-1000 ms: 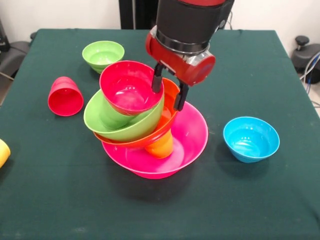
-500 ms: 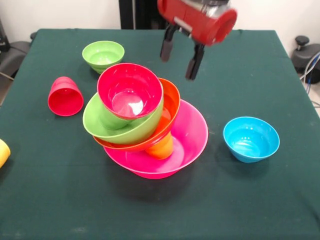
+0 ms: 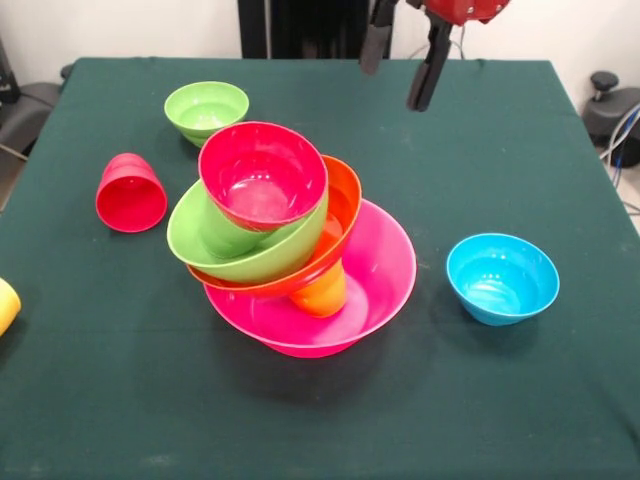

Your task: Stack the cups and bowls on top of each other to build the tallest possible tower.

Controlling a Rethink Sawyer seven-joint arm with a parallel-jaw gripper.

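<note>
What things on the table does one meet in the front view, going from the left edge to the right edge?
yellow cup → red cup → small green bowl → tower → blue bowl

Six bowls: pink bowl (image 3: 385, 262), orange bowl (image 3: 343, 205), large green bowl (image 3: 215, 240) and red bowl (image 3: 262, 175) piled together, plus a small green bowl (image 3: 206, 109) far left and a blue bowl (image 3: 501, 277) right. Four cups show: orange cup (image 3: 322, 291), green cup, red cup (image 3: 130, 192), yellow cup (image 3: 6, 304).
</note>
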